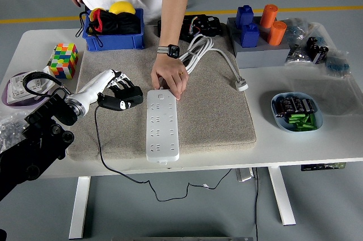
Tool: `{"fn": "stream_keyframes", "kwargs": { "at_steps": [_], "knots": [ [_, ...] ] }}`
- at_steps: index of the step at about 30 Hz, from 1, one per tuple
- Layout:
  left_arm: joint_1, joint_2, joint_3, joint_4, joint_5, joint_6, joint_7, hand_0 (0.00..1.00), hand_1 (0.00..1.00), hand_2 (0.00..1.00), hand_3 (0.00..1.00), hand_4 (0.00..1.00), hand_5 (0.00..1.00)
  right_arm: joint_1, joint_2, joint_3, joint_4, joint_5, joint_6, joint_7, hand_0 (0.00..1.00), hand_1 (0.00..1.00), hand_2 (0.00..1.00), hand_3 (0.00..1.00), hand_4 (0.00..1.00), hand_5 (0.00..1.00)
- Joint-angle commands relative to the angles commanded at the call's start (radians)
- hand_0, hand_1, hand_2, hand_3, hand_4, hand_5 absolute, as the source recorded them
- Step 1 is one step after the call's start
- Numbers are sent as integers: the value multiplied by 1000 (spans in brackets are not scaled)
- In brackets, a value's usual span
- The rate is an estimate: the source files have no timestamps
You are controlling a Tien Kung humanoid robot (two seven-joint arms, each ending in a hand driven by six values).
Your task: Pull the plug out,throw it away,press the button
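A white power strip (162,125) lies lengthwise on the grey mat (215,116), its sockets bare. A person's hand (169,78) presses on the strip's far end, where its white cord (211,53) leaves. My left hand (121,97) hovers over the mat just left of that end, fingers curled around a black plug (113,104). The plug's thin black cable (100,139) hangs from it, over the table's near edge and down. The plug is clear of the strip.
A blue bin (112,30) stands at the back left, a Rubik's cube (63,60) and a white socket plate (27,85) at the left. The cord's white plug (242,86) lies right of the mat. A bowl of batteries (296,111) sits right.
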Motion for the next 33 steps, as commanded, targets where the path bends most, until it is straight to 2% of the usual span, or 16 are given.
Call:
{"fn": "stream_keyframes", "kwargs": {
  "at_steps": [2, 3, 8, 9, 14, 15, 21, 26, 27, 30, 32, 33],
  "knots": [
    [-1, -1, -2, 5, 8, -8, 6, 599, 553, 544, 598, 698, 2, 0, 0, 0, 0, -1, 0, 0, 740, 660, 643, 612, 661, 475],
    [-2, -1, -2, 7, 11, -13, 12, 642, 675, 607, 594, 765, 2, -1, 0, 0, 0, -1, 1, -1, 739, 660, 643, 612, 661, 475],
    [-6, 0, -4, 14, 21, -33, 27, 642, 675, 607, 594, 765, 2, 0, 0, 2, 0, -1, 1, 0, 739, 660, 643, 612, 661, 475],
    [-6, 1, -4, 14, 21, -34, 28, 745, 772, 709, 625, 805, 2, 0, 0, 2, 0, 0, 1, 0, 739, 660, 643, 613, 661, 474],
    [-6, 3, -13, 10, 23, -50, 41, 745, 772, 709, 625, 805, 2, 2, 0, 3, 0, 0, 1, 1, 739, 660, 643, 613, 661, 474],
    [-6, 3, -15, 8, 22, -52, 43, 788, 843, 797, 813, 827, 2, 2, 0, 4, 0, 0, 1, 0, 739, 660, 643, 612, 661, 475],
    [-7, 6, -28, -13, 29, -61, 56, 775, 825, 796, 805, 843, 2, 2, 0, 3, 0, 0, 1, 1, 739, 660, 643, 612, 661, 475],
    [-6, 12, -39, -71, 39, -50, 53, 775, 825, 796, 805, 843, 2, 1, 0, 3, 0, 1, 2, 1, 739, 660, 643, 612, 661, 475],
    [-6, 13, -40, -83, 39, -47, 52, 641, 709, 685, 778, 840, 2, 0, 0, 3, 0, 0, 2, 0, 739, 660, 643, 612, 661, 474],
    [-15, 13, -28, -144, 22, -36, 42, 641, 709, 685, 778, 840, 2, 1, 0, 2, 0, 0, 3, 0, 739, 660, 643, 612, 661, 474],
    [-22, 11, -19, -161, 2, -41, 44, 641, 709, 685, 778, 840, 2, 1, 1, 2, 0, 1, 3, 0, 739, 660, 643, 612, 661, 474],
    [-33, 8, -5, -166, -16, -42, 43, 295, 402, 447, 716, 627, 2, 1, 1, -1, 0, 4, 4, 2, 740, 660, 643, 612, 661, 475]
  ]
}}
